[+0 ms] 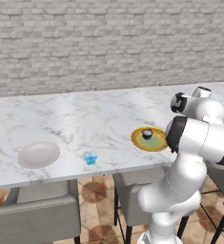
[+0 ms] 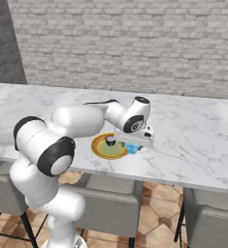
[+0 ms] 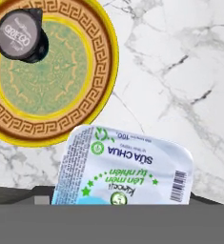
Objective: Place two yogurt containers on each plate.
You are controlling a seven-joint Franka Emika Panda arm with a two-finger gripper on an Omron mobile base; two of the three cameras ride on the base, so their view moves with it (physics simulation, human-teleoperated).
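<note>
Blue cup [image 3: 123, 169] closest to the hand camera, foil lid with green print facing up, right at the end effector [image 2: 134, 145]; gripped between the jaws. Held above the worktop [image 1: 85, 119] just beside the yellow-rimmed plate [image 3: 101, 76], not on it. Black cup [image 3: 20, 35] already on that plate. Step in hand: getting cup 2 onto this plate. Next move likely needs a short carry over the rim. Another blue cup [image 1: 90, 157] near the white plate [image 1: 38, 155], which holds 0.
</note>
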